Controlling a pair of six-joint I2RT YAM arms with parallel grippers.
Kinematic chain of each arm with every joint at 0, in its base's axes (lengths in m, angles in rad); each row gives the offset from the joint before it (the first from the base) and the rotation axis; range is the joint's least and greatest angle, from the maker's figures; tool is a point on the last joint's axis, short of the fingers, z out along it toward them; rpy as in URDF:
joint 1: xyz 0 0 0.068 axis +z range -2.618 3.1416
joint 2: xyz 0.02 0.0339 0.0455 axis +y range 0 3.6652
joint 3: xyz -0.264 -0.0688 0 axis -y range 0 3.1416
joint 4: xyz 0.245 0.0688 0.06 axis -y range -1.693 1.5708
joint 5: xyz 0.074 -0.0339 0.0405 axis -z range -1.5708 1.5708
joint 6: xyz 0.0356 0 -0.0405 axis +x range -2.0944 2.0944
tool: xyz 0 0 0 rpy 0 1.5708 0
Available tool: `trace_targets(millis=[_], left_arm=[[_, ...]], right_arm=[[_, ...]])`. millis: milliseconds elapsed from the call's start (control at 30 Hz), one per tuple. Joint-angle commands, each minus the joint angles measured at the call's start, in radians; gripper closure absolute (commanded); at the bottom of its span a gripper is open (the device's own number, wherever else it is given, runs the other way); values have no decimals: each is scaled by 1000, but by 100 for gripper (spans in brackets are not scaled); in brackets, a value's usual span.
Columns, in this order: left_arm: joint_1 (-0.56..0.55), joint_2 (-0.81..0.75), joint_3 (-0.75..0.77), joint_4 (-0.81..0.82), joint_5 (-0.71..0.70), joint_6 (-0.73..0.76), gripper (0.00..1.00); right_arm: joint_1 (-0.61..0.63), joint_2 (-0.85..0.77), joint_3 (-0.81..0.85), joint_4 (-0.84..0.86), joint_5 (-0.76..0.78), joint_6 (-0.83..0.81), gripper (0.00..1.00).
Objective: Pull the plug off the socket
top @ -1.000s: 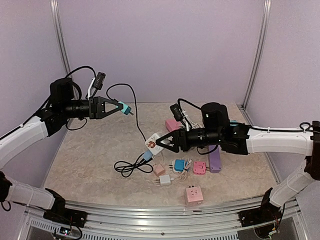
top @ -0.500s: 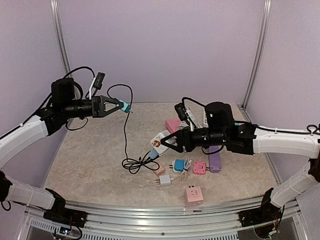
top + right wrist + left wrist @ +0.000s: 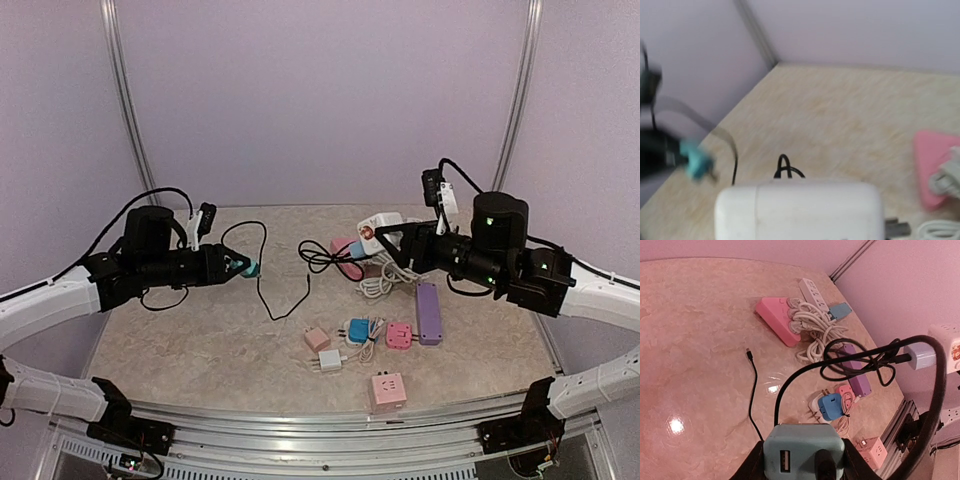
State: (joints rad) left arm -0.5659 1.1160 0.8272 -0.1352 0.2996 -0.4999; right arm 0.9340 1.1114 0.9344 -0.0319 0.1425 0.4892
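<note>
A teal plug [image 3: 246, 268] with a USB face [image 3: 802, 455] sits between my left gripper's [image 3: 238, 267] fingers, well above the table's left half. That gripper [image 3: 802, 462] is shut on it. A black cable [image 3: 268, 262] leaves the plug and loops down to a loose end. My right gripper [image 3: 392, 240] is shut on the white socket and holds it above the back right. In the right wrist view the socket [image 3: 800, 212] fills the bottom and hides the fingers. Plug and socket are far apart. A small pale plug [image 3: 919, 355] sits against the socket's [image 3: 949, 346] side.
A pink power strip [image 3: 343, 249] wrapped in white cord lies under the socket. In front lie a purple strip [image 3: 428, 313], a blue adapter [image 3: 357, 330], two pink adapters [image 3: 399, 335] [image 3: 388, 388], and white [image 3: 329, 360] and peach [image 3: 318, 339] plugs. Metal rail along the near edge.
My left gripper has come down and slightly right with the teal plug. My right arm swung back and right, lifting the white socket and dragging its black cable off the table.
</note>
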Motion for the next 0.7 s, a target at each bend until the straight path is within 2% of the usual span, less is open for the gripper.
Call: trace_targets(millis=[0, 167, 367, 500, 667], left_arm=[[-33, -41, -101, 51, -129, -124, 95], [-109, 0, -158, 114, -135, -188, 93], [-252, 119, -105, 108, -239, -161, 90], [-313, 206, -71, 120, -250, -157, 88], [-346, 298, -39, 126, -229, -150, 71]], right_arm=[[6, -67, -46, 145, 122, 3, 100], [7, -61, -50, 200, 93, -4, 100], [6, -30, -42, 211, 56, 8, 100], [7, -30, -43, 221, 64, 11, 100], [7, -14, -34, 225, 48, 7, 100]])
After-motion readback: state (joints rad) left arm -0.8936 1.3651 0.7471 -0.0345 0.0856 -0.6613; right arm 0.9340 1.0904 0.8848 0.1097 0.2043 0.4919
